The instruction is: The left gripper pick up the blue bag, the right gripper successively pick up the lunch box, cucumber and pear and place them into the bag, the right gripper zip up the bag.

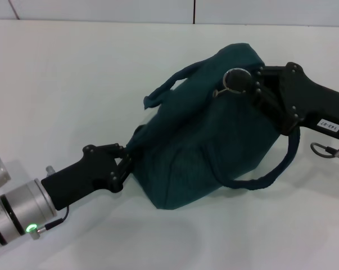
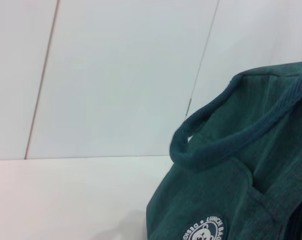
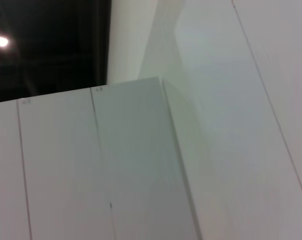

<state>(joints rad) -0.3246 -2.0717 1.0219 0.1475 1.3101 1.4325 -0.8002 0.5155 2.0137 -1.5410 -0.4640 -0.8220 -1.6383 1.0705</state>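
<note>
The blue bag (image 1: 208, 135) stands on the white table, bulging, with its top closed. My left gripper (image 1: 126, 161) is at the bag's lower near-left corner, shut on the fabric. My right gripper (image 1: 252, 83) is at the bag's top right end, shut on the silver ring pull (image 1: 235, 79) of the zipper. One loop handle (image 1: 168, 88) lies over the top left and the other (image 1: 283, 160) hangs on the right under my right arm. The left wrist view shows the bag (image 2: 271, 150) close up with a handle (image 2: 206, 142). The lunch box, cucumber and pear are out of view.
The white table (image 1: 73, 90) spreads around the bag, with a white panelled wall (image 1: 158, 10) behind it. The right wrist view shows only wall panels (image 3: 115, 165) and a dark ceiling with a lamp (image 3: 0, 41).
</note>
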